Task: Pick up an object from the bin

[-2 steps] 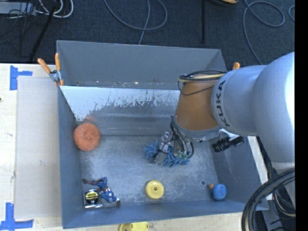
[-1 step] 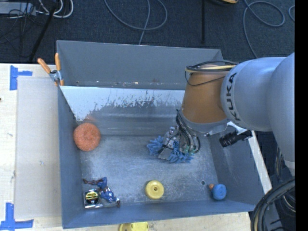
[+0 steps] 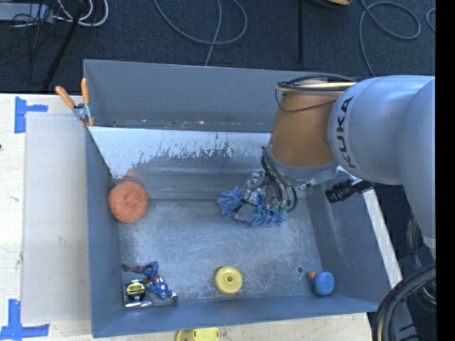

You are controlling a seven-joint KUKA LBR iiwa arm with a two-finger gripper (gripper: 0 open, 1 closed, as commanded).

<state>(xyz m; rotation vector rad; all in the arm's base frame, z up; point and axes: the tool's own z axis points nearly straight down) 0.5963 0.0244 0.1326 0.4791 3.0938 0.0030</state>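
Note:
My gripper (image 3: 250,206) is down at the bin's floor, right of centre, its tips pressed into a blue frilly cloth-like thing (image 3: 231,202) that spreads out to the left and below them. The blue frills (image 3: 269,217) also stick out on the gripper's right side. How the fingers stand in the frills is hidden by the wrist and the blue material.
An orange scrubby ball (image 3: 129,202) lies at the left wall. At the front sit a yellow round cap (image 3: 228,280), a small blue ball (image 3: 323,283) at the right corner, and a tape measure with a blue toy figure at the left corner.

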